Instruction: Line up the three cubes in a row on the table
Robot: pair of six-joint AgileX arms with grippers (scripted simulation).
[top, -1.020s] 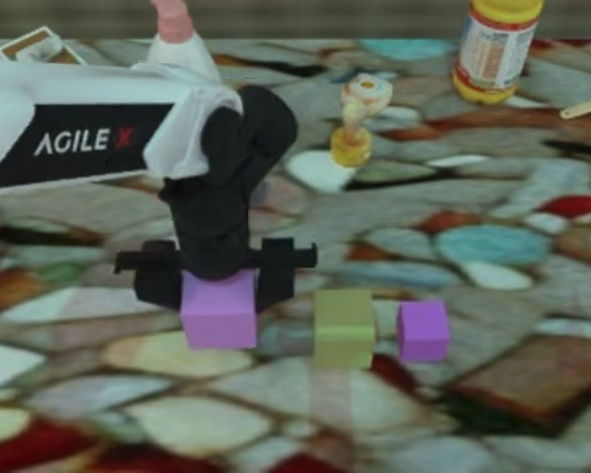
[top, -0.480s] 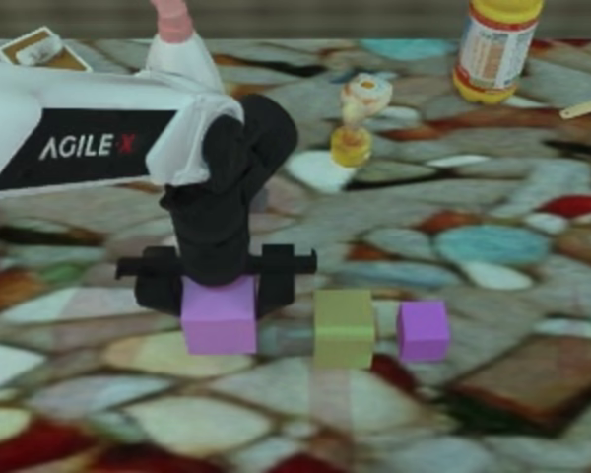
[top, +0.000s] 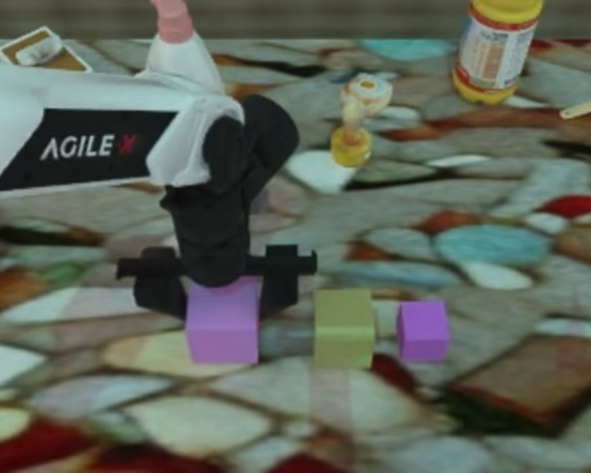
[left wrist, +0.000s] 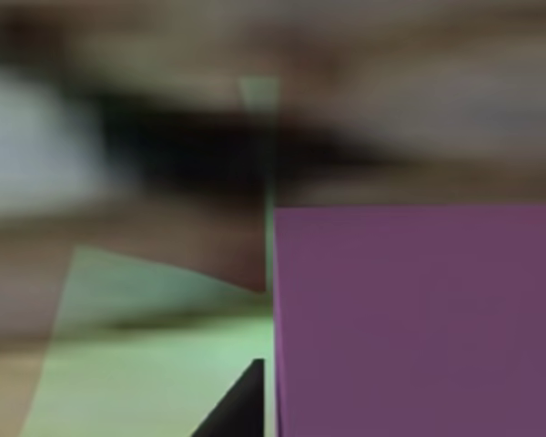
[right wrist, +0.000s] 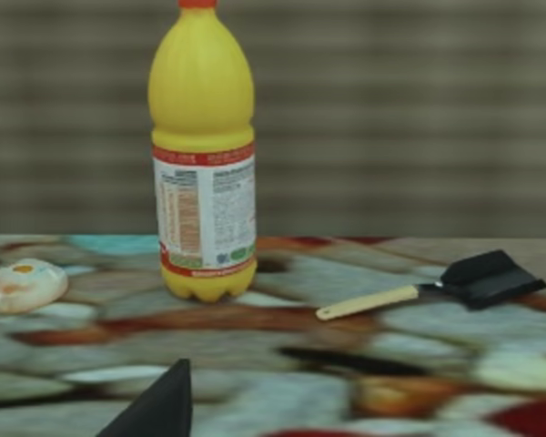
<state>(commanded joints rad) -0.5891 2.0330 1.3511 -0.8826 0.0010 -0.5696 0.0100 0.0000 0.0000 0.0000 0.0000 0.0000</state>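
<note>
Three cubes: light-purple cube (top: pixel 222 319), olive-green cube (top: pixel 344 328), small purple cube (top: pixel 422 330).

mosaic table (top: pixel 532 296), three cubes (top: pixel 344 328), yellow bottle (top: pixel 496 44)

white lettering "agile" with a small red "x" sits on the black panel of the left arm (top: pixel 89 138), plain to read from the top view. the yellow bottle (right wrist: pixel 202 155) carries a white label with red bands and blocks of fine print, all too small to make out. the cubes are blank, no marks on them.
</note>
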